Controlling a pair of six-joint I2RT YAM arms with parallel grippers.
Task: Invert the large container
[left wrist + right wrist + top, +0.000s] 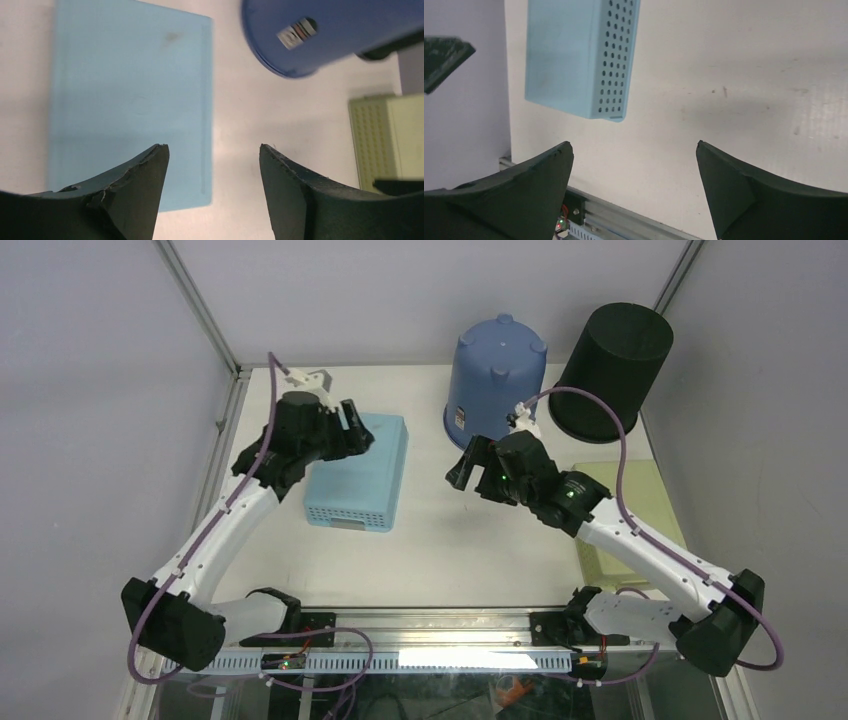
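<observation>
Hovering over container (358,475), left claw (356,428) open, gripping nothing. Container lies flat base up on desk (480,550), left of centre. Right claw (468,465) open wide, empty, above desk near centre. Blue bucket (497,375) and black bucket (612,370) inverted at back; green tray (640,490) at right.

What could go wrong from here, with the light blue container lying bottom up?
1. The left gripper, open, hangs over the light blue container; pulling away carelessly could snag its edge and shift it.
2. The right gripper, open, sits close to the blue bucket; a wide swing might knock it.
</observation>
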